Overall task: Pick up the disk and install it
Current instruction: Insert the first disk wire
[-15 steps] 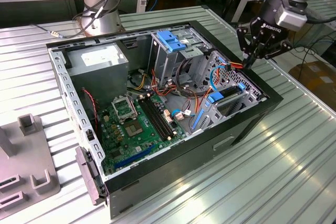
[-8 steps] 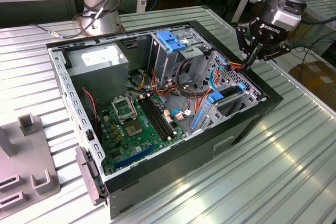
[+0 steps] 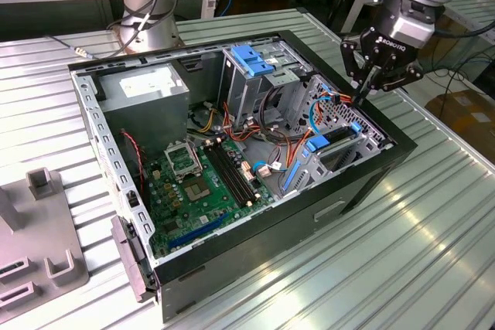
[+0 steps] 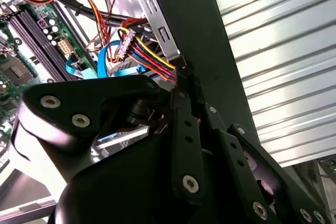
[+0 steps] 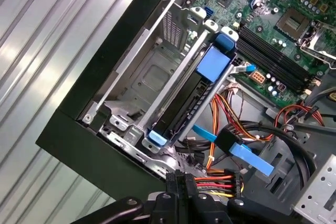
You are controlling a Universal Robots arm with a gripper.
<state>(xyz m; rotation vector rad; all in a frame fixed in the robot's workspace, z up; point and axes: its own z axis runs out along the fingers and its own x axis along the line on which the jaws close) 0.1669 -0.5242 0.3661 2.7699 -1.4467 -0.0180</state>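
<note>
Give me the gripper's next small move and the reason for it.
Probably a small sideways move in over the case. The dark flat hard drive with blue plastic side rails already sits on edge in the grey metal drive cage. The black gripper is shut on the red, yellow and black power cable, which sideways motion would bring nearer the drive.

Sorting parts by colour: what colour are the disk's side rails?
Bright blue, seen best in the first wrist view on the disk seated in its bay.
</note>
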